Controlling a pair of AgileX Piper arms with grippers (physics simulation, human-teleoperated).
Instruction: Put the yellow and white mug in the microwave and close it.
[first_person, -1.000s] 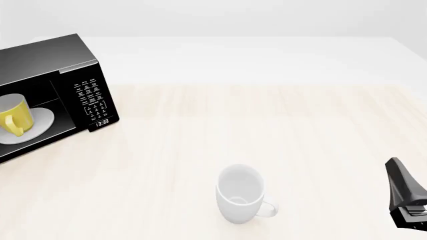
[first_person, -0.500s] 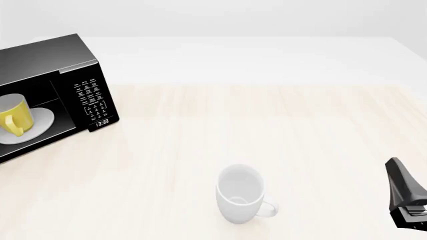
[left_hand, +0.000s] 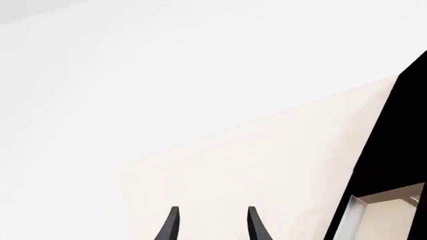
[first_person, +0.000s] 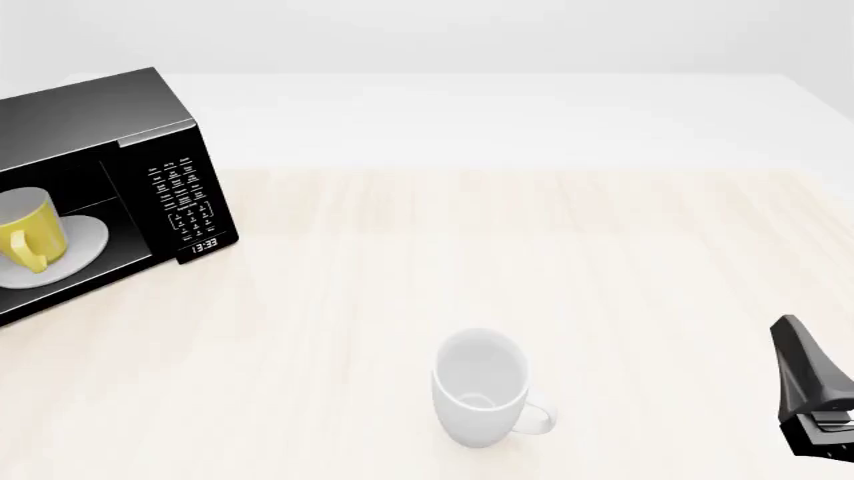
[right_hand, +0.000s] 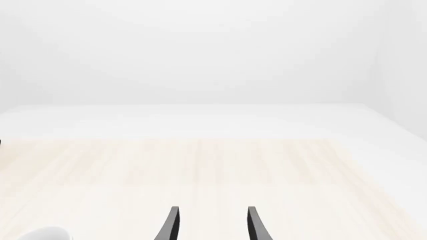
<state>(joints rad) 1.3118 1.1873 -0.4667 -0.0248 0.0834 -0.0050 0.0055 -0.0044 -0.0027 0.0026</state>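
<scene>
Beside the microwave (left_hand: 390, 165), whose black wall filled one edge of the left wrist view, the left claw (left_hand: 211, 225) hung with its two tips spread and nothing between them, over bare worktop (left_hand: 267, 165). It lay outside the front view. The right claw (right_hand: 211, 225) was likewise parted and empty, far across the worktop from the microwave, near the front corner.

Inside the microwave's open cavity the yellow and white mug (first_person: 27, 235) stood upright on the white turntable plate (first_person: 80, 240), handle towards the front, so the first half of the job looked done. What seemed left was shutting the door (no door panel showed in the front view; a pale-edged panel low in the left wrist view may have been it, though I could not tell).

Well away from the microwave, towards the near edge of the worktop, a larger white mug (first_person: 481, 400) stood on its own. It was no part of the task, and nothing appeared to stand between the left claw and the microwave.
</scene>
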